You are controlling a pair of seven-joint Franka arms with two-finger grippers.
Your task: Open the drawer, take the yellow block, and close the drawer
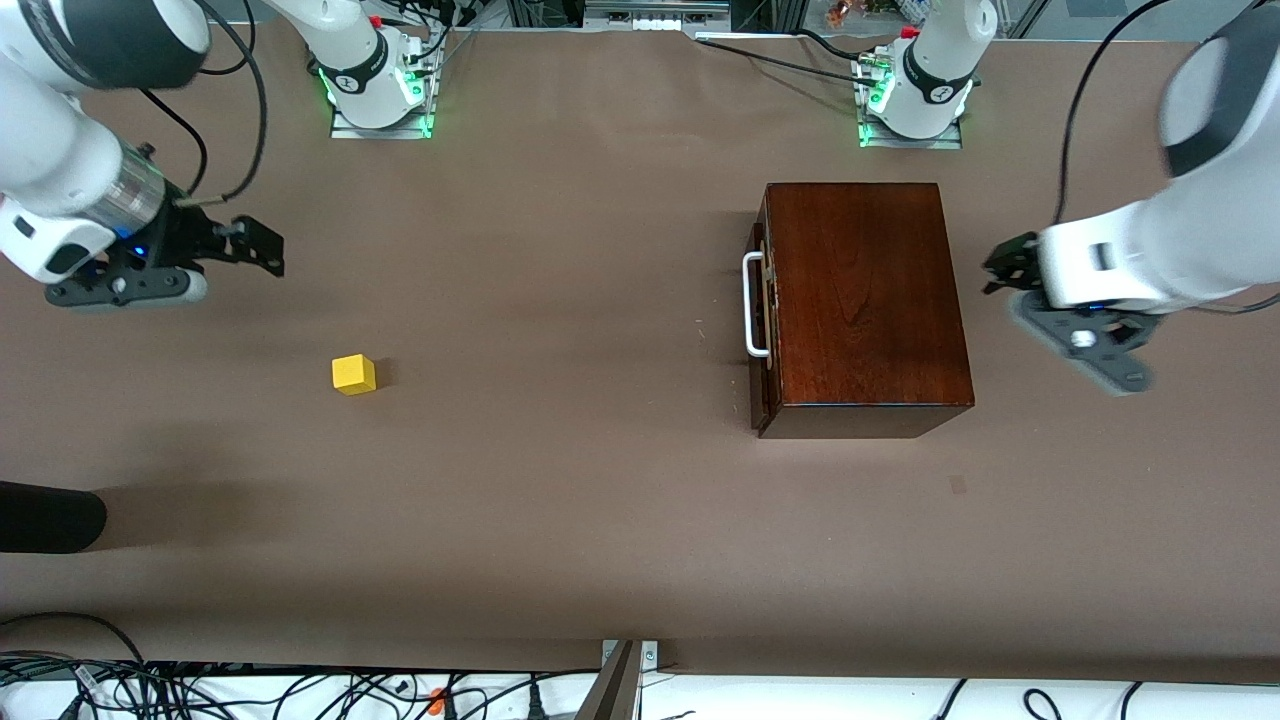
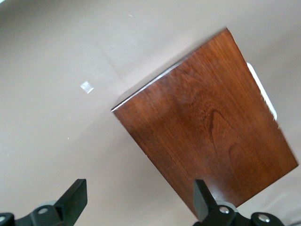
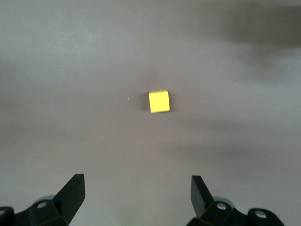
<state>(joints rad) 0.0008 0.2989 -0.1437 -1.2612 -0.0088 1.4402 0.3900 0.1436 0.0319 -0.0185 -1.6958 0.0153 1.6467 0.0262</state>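
Brown table (image 1: 560,480), both arms raised, fingers (image 3: 70,193) apart.

Front camera looks down high over the whole table (image 1: 600,520); left wrist camera shares the box (image 2: 207,136), right wrist camera the block (image 3: 159,101).

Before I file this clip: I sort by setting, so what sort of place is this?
Probably a robotics lab bench: two arms bolted along a brown-covered table, loose cables at its edge, and only test props, a wooden box and yellow block.
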